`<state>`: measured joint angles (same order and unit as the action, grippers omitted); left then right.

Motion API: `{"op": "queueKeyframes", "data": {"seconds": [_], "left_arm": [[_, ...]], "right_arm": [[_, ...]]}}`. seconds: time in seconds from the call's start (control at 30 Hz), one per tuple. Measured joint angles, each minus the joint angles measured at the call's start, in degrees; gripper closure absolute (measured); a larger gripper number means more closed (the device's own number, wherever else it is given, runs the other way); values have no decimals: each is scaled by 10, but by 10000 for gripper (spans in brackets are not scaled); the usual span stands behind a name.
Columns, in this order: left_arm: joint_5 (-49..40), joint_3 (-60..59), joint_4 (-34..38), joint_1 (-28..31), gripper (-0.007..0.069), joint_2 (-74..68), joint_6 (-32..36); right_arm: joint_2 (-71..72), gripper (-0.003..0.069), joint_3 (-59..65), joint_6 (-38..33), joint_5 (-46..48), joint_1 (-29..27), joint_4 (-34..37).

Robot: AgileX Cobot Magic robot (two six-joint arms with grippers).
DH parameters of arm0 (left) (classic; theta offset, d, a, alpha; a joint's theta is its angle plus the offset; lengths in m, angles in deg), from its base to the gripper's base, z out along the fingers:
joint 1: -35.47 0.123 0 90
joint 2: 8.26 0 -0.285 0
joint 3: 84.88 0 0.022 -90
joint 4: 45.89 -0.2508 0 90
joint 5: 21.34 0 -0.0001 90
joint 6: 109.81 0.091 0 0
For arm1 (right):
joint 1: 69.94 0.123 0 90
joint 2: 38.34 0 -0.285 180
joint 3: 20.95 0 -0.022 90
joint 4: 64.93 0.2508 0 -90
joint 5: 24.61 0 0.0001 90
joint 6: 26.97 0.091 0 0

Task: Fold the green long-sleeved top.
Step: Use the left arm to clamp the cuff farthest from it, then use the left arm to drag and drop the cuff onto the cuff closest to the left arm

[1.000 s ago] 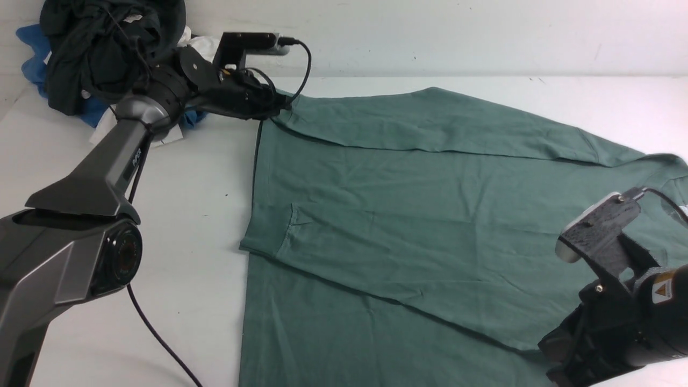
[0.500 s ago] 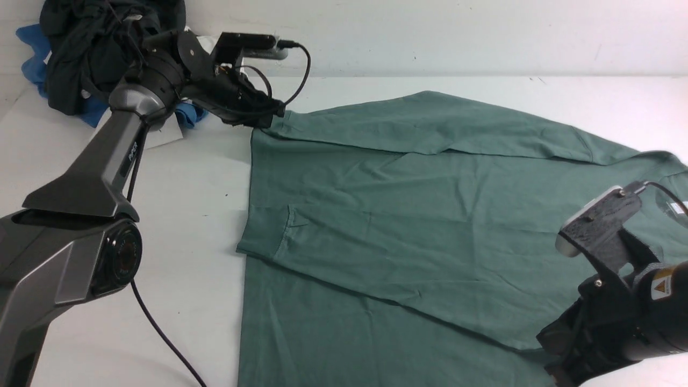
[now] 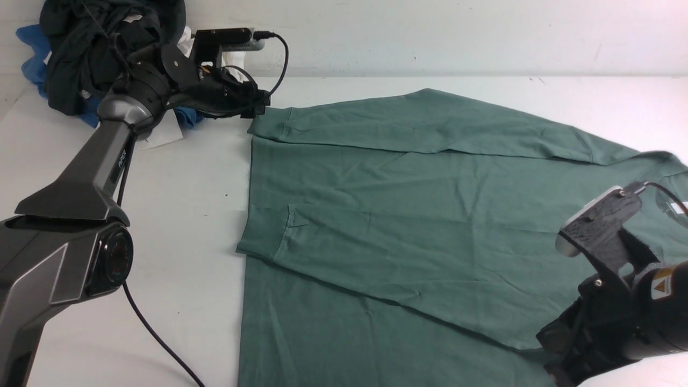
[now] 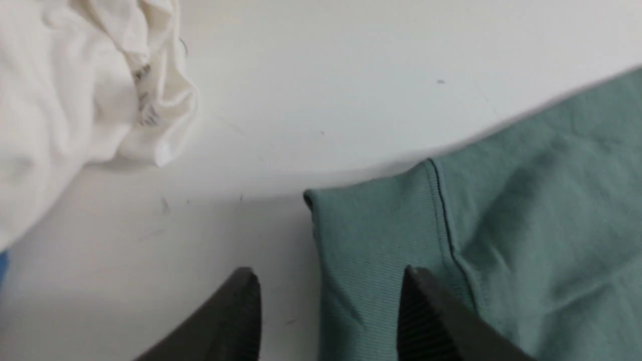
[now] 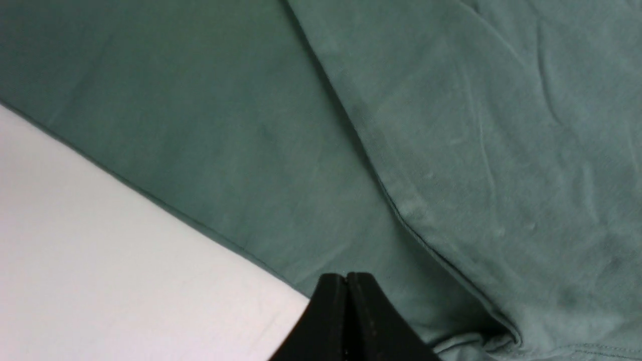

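Green cotton of the top [image 3: 403, 215] spreads flat on the table [image 3: 188, 188] directly beneath the right gripper [image 5: 347, 276], whose jaws are pressed together. Farther off, the left gripper [image 4: 328, 273] has its jaws apart, the sleeve cuff [image 4: 371, 215] lying partly between them and just ahead. A white cloth [image 4: 60, 90] lies beyond, apart.

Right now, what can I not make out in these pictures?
- Green top: near hem cut off by the front view's bottom edge.
- Its neck label: cut by the front view's right edge, unreadable.
- Dark clothes pile: cut by the front view's top edge.
- Right arm: cut by the front view's right edge.
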<state>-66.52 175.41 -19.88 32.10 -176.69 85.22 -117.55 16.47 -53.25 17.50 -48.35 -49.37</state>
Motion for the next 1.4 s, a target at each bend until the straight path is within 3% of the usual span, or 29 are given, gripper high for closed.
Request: {"op": "queueKeyframes", "data": {"seconds": [0.1, 0.13, 0.17, 0.33, 0.53, 0.7, 0.77, 0.97, 1.07, 1.17, 1.27, 1.4], "left_arm": [[8, 0, 5, -1, 410, -13, 3], [8, 0, 6, -1, 417, -14, 3], [10, 0, 12, -1, 483, -17, 5], [10, 0, 59, -1, 608, -17, 44], [-4, 0, 118, -1, 622, -6, 97], [-23, 0, 120, -1, 622, 32, 101], [-72, 0, 118, -1, 622, 73, 95], [-227, 1, 74, -8, 622, 165, 49], [-259, -20, -18, -32, 622, 227, -15], [-262, -116, -109, -60, 622, 300, -56], [-261, -216, -131, -75, 622, 356, -68], [-256, -512, -135, -98, 622, 480, -67]], "right_arm": [[0, 669, 0, 0, -6, 0, 0], [0, 669, 0, 0, -6, 0, 0], [0, 669, 0, 0, -6, 0, 0], [0, 669, 0, 1, -7, 0, -1], [0, 669, 0, 1, -7, 0, -5], [0, 669, 0, 1, 3, 0, -5], [0, 669, 0, 1, 4, 0, -10], [1, 669, 0, 24, -11, 0, -43], [15, 669, 0, 46, -28, 0, -84], [38, 669, 0, 77, -33, 0, -114], [61, 669, 0, 101, -32, 0, -130], [103, 669, 0, 131, -38, 0, -162]]}}
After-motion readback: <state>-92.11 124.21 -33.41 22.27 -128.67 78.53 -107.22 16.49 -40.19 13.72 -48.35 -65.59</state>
